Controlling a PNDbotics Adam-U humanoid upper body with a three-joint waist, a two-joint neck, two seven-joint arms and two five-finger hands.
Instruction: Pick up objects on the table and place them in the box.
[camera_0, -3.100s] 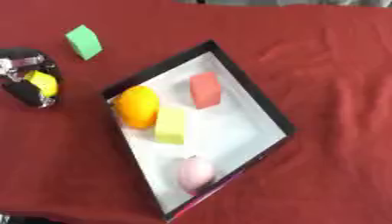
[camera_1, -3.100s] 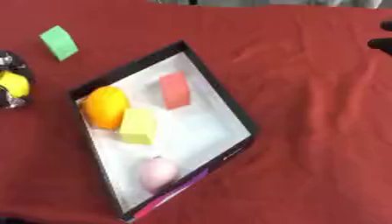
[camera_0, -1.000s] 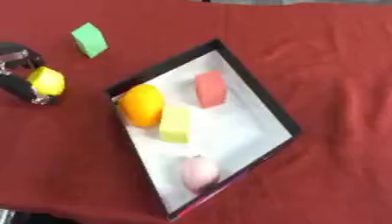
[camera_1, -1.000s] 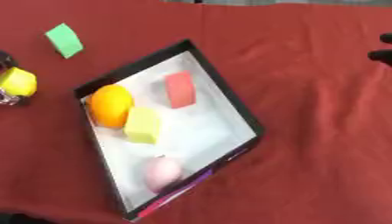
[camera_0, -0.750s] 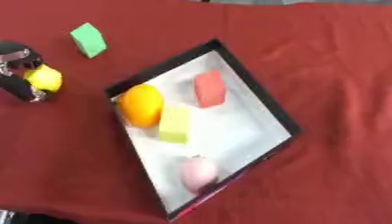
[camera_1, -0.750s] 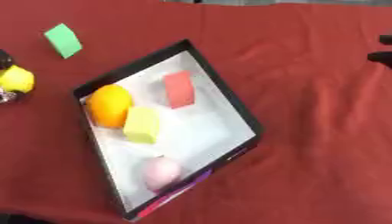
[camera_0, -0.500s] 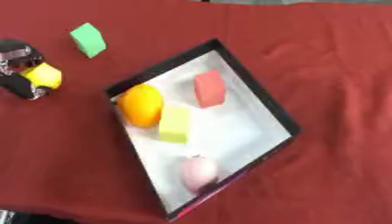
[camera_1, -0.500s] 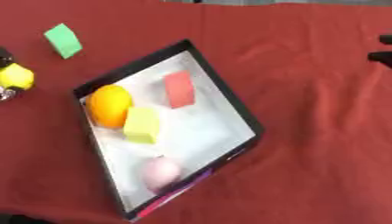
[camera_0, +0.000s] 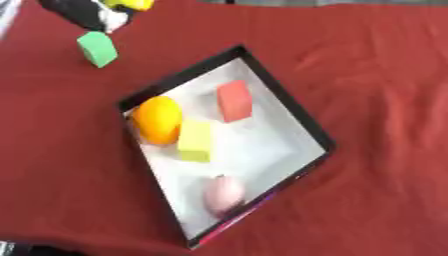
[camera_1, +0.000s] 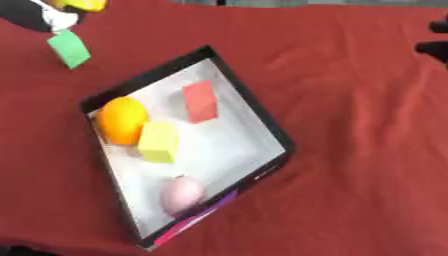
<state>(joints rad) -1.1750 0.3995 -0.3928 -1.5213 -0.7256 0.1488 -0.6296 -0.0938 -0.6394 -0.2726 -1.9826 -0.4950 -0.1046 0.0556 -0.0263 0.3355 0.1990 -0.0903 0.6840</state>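
Note:
A black-rimmed box (camera_0: 284, 107) with a white floor lies askew on the red cloth. In it are an orange round fruit (camera_0: 158, 119), a red block (camera_0: 234, 100), a yellow-green block (camera_0: 195, 141) and a pale pink rounded thing (camera_0: 225, 193). A green block (camera_0: 97, 48) lies on the cloth beyond the box's far-left corner. My left hand (camera_0: 86, 12) is at the top left edge, just beyond the green block, curled round a yellow object (camera_0: 131, 4) that is partly cut off. A dark bit of my right hand (camera_1: 435, 36) shows at the right edge.
The red cloth (camera_0: 376, 75) covers the whole table, with wrinkles to the right of the box. A dark strip (camera_0: 35, 247) runs along the bottom left edge.
My left hand has carried the yellow object from the left edge toward the far side and rightward, now beyond the green block. The box and its contents have not moved.

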